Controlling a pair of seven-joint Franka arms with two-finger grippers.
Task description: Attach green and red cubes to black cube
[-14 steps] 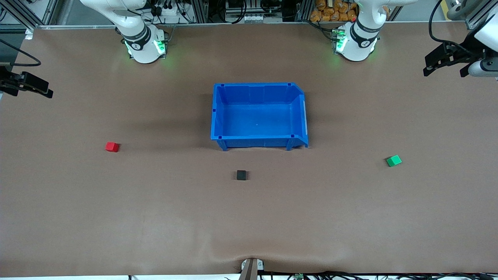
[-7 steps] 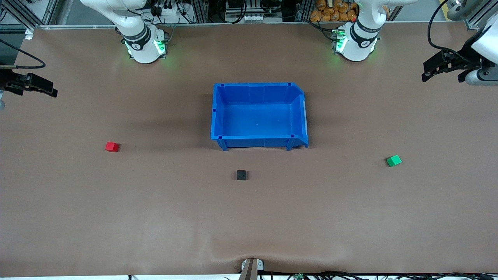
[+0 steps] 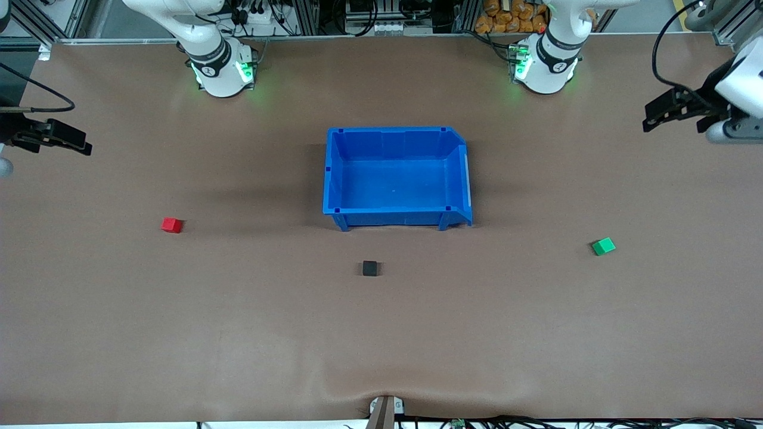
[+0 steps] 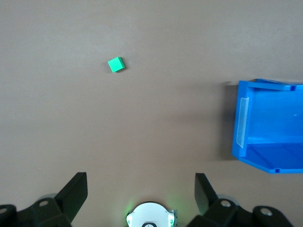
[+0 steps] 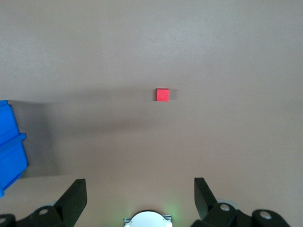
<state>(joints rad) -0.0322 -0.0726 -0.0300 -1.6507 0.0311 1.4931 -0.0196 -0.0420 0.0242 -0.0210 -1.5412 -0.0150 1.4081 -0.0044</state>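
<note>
The black cube (image 3: 370, 268) lies on the brown table just nearer to the front camera than the blue bin. The red cube (image 3: 171, 224) (image 5: 162, 94) sits alone toward the right arm's end. The green cube (image 3: 603, 246) (image 4: 116, 64) rests toward the left arm's end, turned slightly askew. High over that end hangs my left gripper (image 3: 679, 116) (image 4: 140, 182), open and empty, well apart from the green cube. My right gripper (image 3: 53, 143) (image 5: 140, 182) is open and empty over the table's edge at its own end, away from the red cube.
An empty blue bin (image 3: 396, 177) (image 4: 270, 127) (image 5: 9, 146) stands mid-table between the arm bases (image 3: 220, 68) (image 3: 545, 62). The three cubes lie wide apart on the brown mat. Cables and a small bracket (image 3: 384, 411) sit at the table's front edge.
Both grippers have drifted slightly over their ends of the table, still open. The cubes and the bin have not moved.
</note>
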